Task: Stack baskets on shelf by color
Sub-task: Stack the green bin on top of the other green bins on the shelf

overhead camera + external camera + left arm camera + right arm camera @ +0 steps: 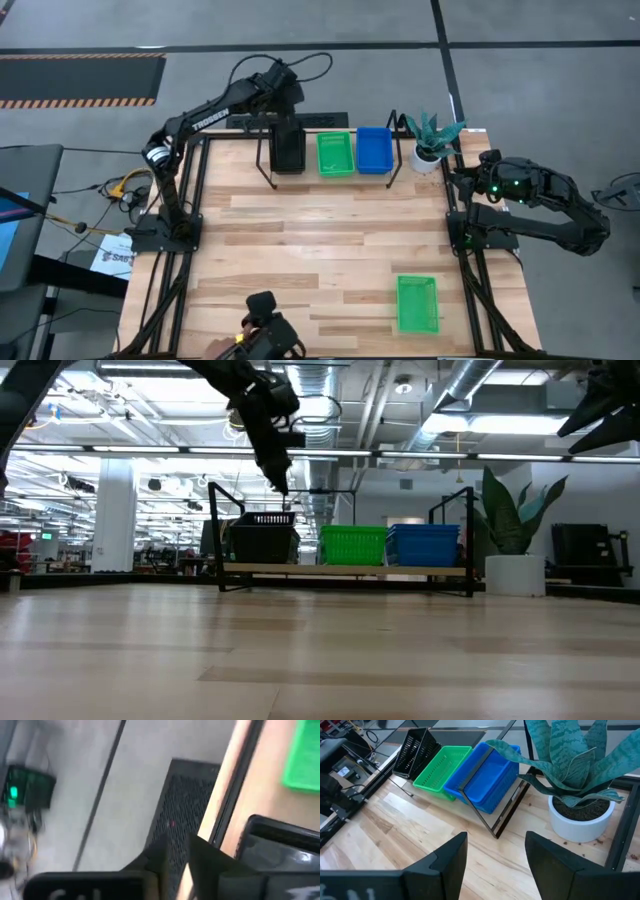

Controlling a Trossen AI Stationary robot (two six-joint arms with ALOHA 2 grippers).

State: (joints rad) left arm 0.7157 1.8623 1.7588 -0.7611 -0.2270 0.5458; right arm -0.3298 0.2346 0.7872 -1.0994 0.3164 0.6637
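While the left gripper [284,488] hovers above the black baskets [288,148] on the shelf [350,569], jaws nearly closed and empty, the right gripper [496,855] waits with jaws partly open.

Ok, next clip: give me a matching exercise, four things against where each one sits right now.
Things:
1. black perforated plastic basket stack
2. blue perforated plastic basket stack
3. lone green perforated plastic basket
4. white plant pot

Places:
A. on the tabletop, beside the shelf's right end
B. right end of the light-wood shelf
C. on the tabletop, front right, away from the shelf
D. left end of the shelf

Pairs: 1-D, 2-B, 3-C, 4-A
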